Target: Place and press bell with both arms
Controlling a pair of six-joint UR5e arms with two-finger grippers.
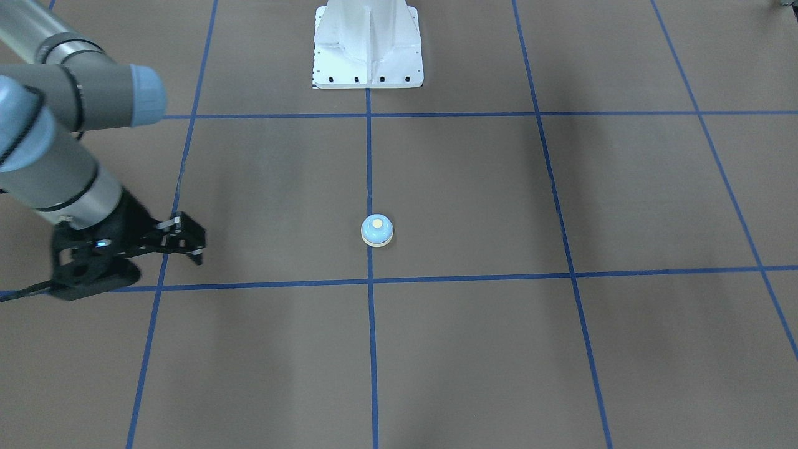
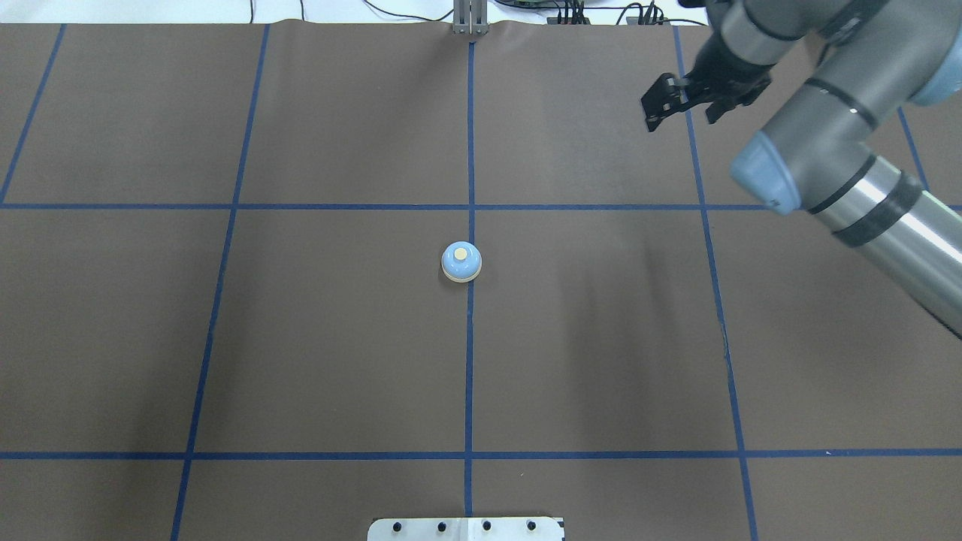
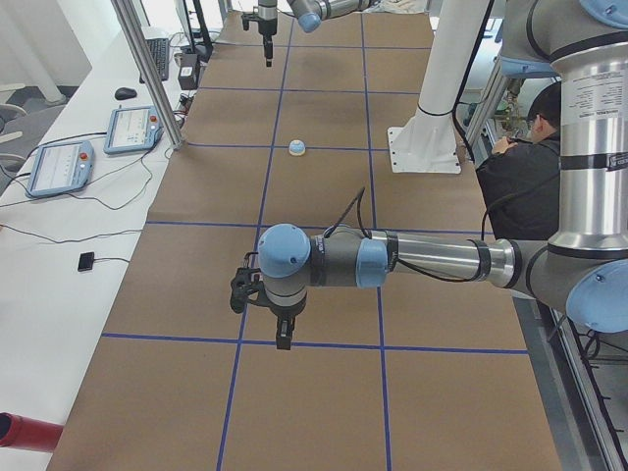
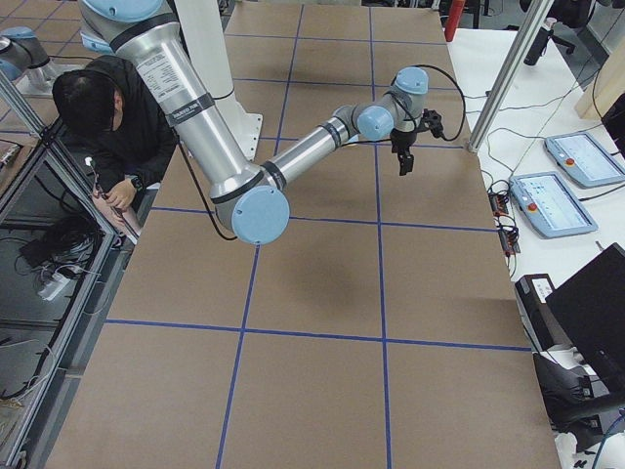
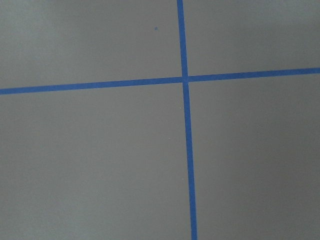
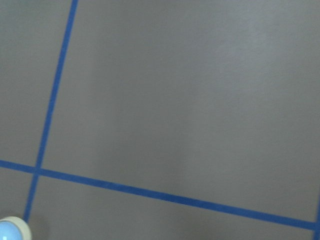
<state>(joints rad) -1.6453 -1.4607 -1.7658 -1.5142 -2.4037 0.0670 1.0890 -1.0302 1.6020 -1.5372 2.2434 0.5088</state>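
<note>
The light-blue bell (image 1: 376,230) stands upright on the brown table at the middle grid line, with nothing touching it. It also shows in the overhead view (image 2: 461,261), the exterior left view (image 3: 296,148) and at the bottom left corner of the right wrist view (image 6: 11,230). My right gripper (image 1: 194,240) hangs above the table far to the bell's side near the far edge (image 2: 655,105). It looks open and empty. My left gripper (image 3: 283,339) hovers over the table's other end, far from the bell. It shows only in the exterior left view, empty, but I cannot tell whether it is open or closed.
The white bolted pedestal (image 1: 368,62) stands at the robot's side of the table, behind the bell. Blue tape lines grid the brown mat (image 2: 601,338). Teach pendants (image 3: 59,167) lie on the side bench. An operator (image 4: 107,107) sits beside the pedestal.
</note>
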